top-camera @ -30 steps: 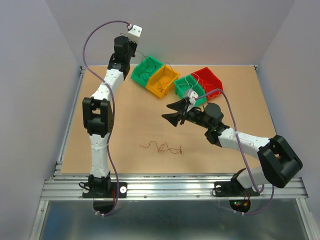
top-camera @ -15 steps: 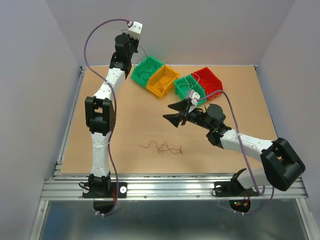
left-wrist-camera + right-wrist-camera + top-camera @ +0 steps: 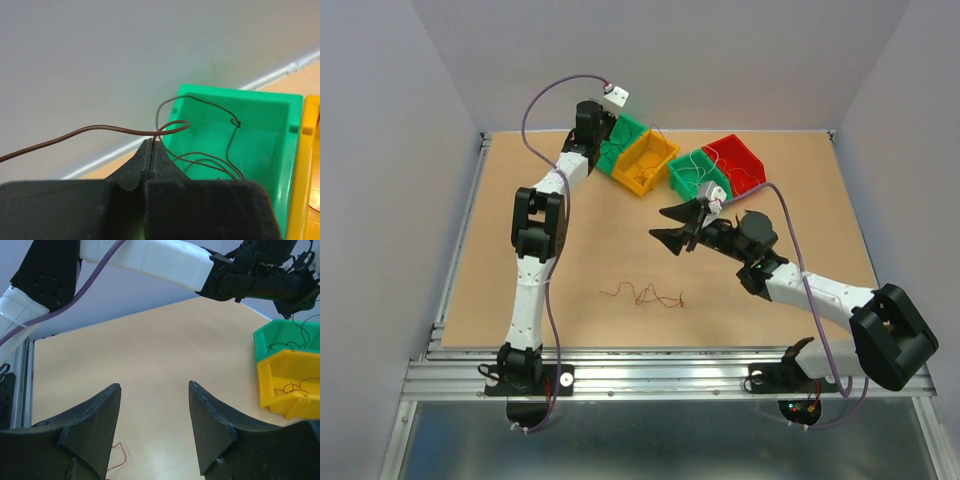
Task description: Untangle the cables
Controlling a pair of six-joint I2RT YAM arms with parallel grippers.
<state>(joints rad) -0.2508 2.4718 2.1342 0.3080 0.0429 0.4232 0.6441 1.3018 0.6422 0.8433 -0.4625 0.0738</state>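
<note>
A small tangle of thin red and brown cables (image 3: 645, 295) lies on the table in front of the arms. My left gripper (image 3: 607, 133) is at the leftmost green bin (image 3: 628, 130), at the back. In the left wrist view it (image 3: 152, 143) is shut on a dark brown wire (image 3: 100, 129) that loops over that green bin (image 3: 260, 145), which holds more brown wire. My right gripper (image 3: 663, 225) is open and empty, raised above the table's middle, behind the tangle. In the right wrist view (image 3: 155, 387) a bit of red cable (image 3: 118, 456) shows below its left finger.
A yellow bin (image 3: 645, 162), a second green bin (image 3: 695, 172) and a red bin (image 3: 738, 160) stand in a row at the back, each with thin wires inside. The right wrist view shows the green (image 3: 285, 337) and yellow (image 3: 290, 385) bins and the left arm (image 3: 150, 260).
My left arm has swung right and down from above the back wall to the leftmost green bin. My right gripper has barely shifted and stays open.
</note>
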